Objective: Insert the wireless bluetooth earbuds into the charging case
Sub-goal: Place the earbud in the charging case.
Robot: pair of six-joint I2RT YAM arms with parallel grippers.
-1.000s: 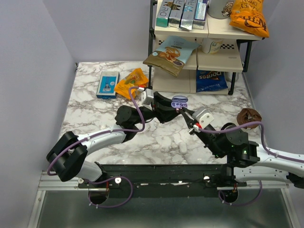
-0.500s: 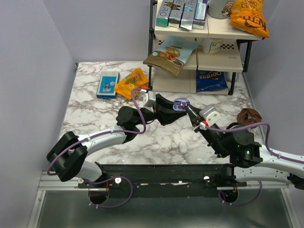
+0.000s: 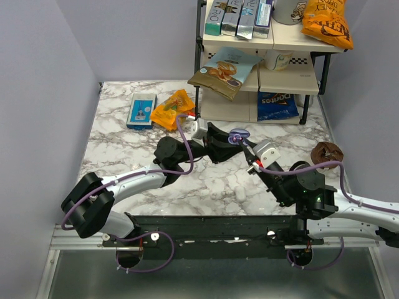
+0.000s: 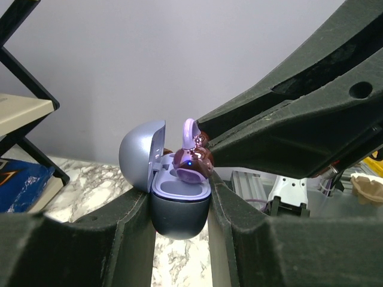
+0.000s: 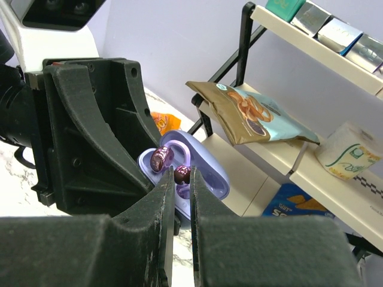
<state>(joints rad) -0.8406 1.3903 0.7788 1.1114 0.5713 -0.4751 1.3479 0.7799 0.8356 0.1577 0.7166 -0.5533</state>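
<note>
My left gripper [image 4: 179, 206] is shut on the charging case [image 4: 179, 209], a blue-lilac puck held off the table with its lid [image 4: 142, 156] hinged open. In the right wrist view the open case [image 5: 206, 170] shows one purple earbud [image 5: 160, 158] sitting in its left well. My right gripper [image 5: 182, 179] is shut on the second earbud [image 5: 183, 174], its tips right over the case's other well. In the left wrist view an earbud [image 4: 192, 164] with a small blue light sits at the case mouth under the right fingers [image 4: 269, 137]. In the top view both grippers meet at the case [image 3: 239, 135].
A black-framed shelf rack [image 3: 201, 93] with snack bags and boxes stands just behind the grippers. An orange bag [image 3: 171, 109] and a blue box [image 3: 141, 110] lie at the back left. A brown round object [image 3: 326, 152] lies at the right. A small white object [image 3: 240, 194] lies near the front.
</note>
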